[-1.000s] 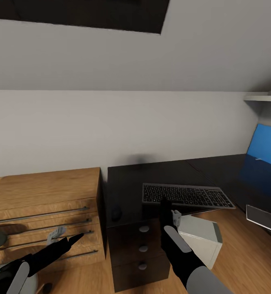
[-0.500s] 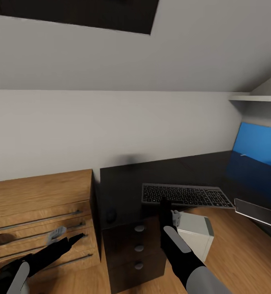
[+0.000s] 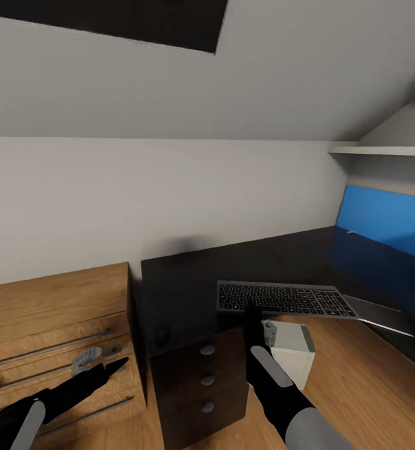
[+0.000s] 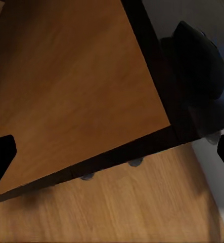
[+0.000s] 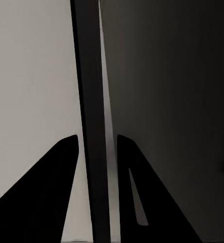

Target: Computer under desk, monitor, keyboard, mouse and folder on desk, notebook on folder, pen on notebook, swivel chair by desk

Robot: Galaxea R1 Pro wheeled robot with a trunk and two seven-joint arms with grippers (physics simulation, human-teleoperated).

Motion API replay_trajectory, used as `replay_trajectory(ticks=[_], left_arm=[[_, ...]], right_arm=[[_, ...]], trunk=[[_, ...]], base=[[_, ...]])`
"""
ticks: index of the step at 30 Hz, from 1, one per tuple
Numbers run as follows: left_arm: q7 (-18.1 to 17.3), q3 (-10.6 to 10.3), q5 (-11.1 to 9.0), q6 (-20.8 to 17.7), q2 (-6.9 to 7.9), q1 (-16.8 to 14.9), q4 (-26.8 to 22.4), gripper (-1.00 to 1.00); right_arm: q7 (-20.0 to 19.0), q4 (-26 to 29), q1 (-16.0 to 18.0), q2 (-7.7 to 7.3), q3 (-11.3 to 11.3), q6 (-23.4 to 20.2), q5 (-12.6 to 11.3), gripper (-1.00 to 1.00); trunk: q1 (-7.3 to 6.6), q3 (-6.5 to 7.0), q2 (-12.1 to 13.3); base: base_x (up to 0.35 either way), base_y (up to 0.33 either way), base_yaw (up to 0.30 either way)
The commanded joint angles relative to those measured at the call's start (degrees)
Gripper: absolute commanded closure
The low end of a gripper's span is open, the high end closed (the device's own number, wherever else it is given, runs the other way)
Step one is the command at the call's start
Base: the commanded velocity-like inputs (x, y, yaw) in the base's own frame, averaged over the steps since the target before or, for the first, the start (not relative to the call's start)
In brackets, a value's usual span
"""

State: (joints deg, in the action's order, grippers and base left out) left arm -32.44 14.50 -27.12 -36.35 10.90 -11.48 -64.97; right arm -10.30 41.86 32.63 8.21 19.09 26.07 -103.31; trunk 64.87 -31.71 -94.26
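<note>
The right gripper (image 5: 96, 152) pinches the near edge of the slim grey keyboard (image 3: 282, 298), held over the glossy black desk's (image 3: 189, 281) front edge; the left gripper (image 4: 112, 152) is spread, near the small dark mouse (image 3: 162, 332) by the desk's left corner

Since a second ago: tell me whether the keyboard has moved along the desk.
Yes. The keyboard, held in the right gripper, has shifted rightward along the desk: its gap to the mouse has widened.
</note>
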Motion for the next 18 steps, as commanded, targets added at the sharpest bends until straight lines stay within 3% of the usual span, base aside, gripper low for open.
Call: replay_trajectory(ticks=[1,6,18], left_arm=[[-0.08,0.08,-0.30,-0.39,0.00,-0.04,0.02,-1.00],[-0.08,0.05,-0.30,-0.39,0.00,-0.04,0.05,-1.00],[-0.08,0.05,-0.30,-0.48,0.00,-0.04,0.11,-1.00]], right_arm=[[-0.34,-0.02,0.06,-0.03,0.28,0.03,-0.58,1.00],[-0.34,-0.02,0.06,-0.03,0.63,-0.73,-0.58,1.00],[-0.34,0.06,0.06,-0.03,0.64,-0.85,-0.58,1.00]], trunk=[[0.00,-0.06,-0.03],[0.00,-0.06,-0.03],[0.00,-0.06,-0.03]], base=[[0.000,0.319,-0.005],[0.000,0.289,-0.002],[0.000,0.025,0.000]])
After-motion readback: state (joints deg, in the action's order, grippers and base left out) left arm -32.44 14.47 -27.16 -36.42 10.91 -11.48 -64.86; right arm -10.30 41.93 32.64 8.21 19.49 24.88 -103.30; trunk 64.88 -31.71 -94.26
